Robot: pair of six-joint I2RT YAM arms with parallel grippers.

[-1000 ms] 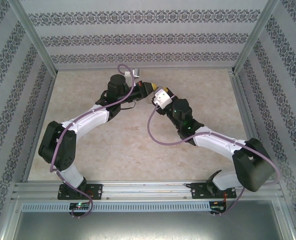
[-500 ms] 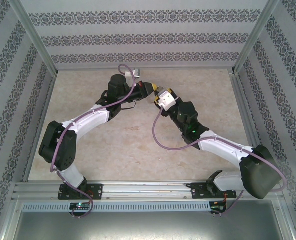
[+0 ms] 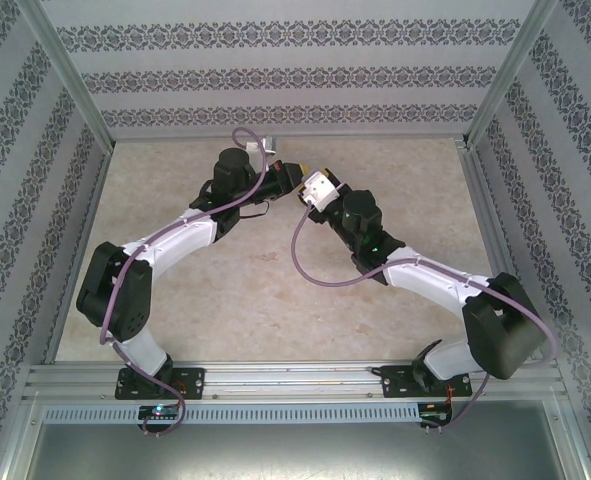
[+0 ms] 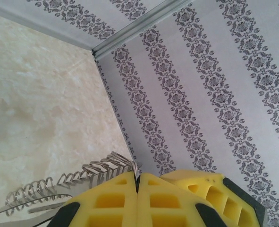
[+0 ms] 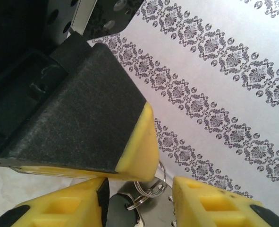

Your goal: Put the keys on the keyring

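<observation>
- Beige marbled table point(image 3: 275, 310) begins at the 6 o'clock edge, where both arm bases are bolted to a metal rail point(image 3: 295, 378)
- Further in, the two arms bend toward each other and meet just past centre, toward 12 o'clock, their wrists almost nose to nose
- The left gripper point(image 4: 137, 179) has its yellow fingers pressed together on the keyring point(image 4: 89, 170). They pinch an end link of its silvery chain, and the rest trails off toward 9 o'clock in the wrist view. I judge this a steadying hold that offers the ring up off the table to the other arm
- The right gripper point(image 5: 140, 185) reaches in from 4 o'clock with its jaws apart. The dark-headed key point(image 5: 118, 208) sits between them beside small split rings, just under the other arm's black-and-yellow finger. Whether either pad touches it, I cannot tell
- On this showing, the threading step is in hand and not finished
- Striped, patterned wallpaper point(image 3: 295, 80) closes the far side at 12 o'clock; no brand, label or readable writing shows anywhere
</observation>
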